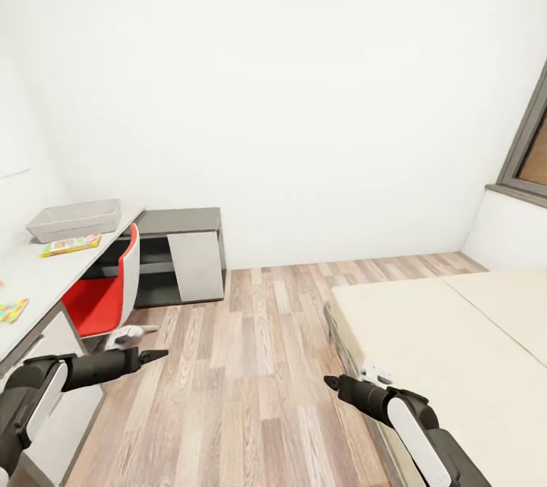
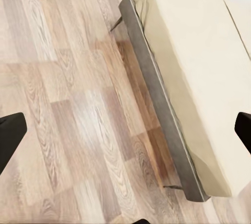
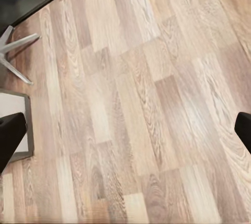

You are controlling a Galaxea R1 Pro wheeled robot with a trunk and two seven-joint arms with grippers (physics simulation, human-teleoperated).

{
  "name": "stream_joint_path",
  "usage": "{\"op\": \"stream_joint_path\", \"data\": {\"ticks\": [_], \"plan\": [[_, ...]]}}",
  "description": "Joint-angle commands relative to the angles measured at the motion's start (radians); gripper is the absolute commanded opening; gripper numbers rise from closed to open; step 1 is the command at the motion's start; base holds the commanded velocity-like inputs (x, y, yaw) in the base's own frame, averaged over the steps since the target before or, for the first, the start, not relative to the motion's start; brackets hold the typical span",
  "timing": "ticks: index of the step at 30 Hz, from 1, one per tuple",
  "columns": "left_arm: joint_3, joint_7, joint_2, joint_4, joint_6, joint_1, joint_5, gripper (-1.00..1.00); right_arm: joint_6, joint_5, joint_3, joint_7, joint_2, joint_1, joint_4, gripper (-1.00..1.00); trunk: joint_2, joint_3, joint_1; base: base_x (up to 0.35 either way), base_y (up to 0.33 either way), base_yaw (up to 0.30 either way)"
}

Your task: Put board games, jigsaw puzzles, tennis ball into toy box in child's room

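No legible text anywhere

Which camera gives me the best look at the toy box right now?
Head view: the toy box sits on the white table, whole tray in sight. The wrist views look at wood floor, the left one also the bed.

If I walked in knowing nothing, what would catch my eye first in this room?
Probably the red and white chair, tucked under the long white table at the left, the one bright patch in a pale room. On that table sit a light-grey toy box and a colourful flat board game just in front of it. At the right, the wide beige bed stands on the wood-plank floor.
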Motion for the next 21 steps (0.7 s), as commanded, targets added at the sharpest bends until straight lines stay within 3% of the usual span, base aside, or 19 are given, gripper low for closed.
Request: {"op": "stream_joint_path", "data": {"ticks": [1, 8, 21], "plan": [[0.001, -0.002, 0.0, 0.0, 0.005, -0.001, 0.001, 1.0, 0.001, -0.011, 0.003, -0.01, -0.001, -0.001, -0.002, 1.0, -0.002, -0.002, 0.001, -0.069, 0.0, 0.276], [0.0, -0.001, 0.0, 0.001, 0.006, -0.001, 0.001, 1.0, 0.001, -0.011, -0.006, -0.005, -0.001, -0.001, -0.002, 1.0, -0.002, 0.002, 0.001, -0.017, 0.0, 0.214], [0.0, 0.0, -0.001, 0.001, 0.006, -0.001, 0.001, 1.0, 0.001, -0.012, -0.01, -0.002, -0.001, -0.001, -0.002, 1.0, -0.002, 0.01, 0.001, 0.0, 0.0, 0.011]]}}
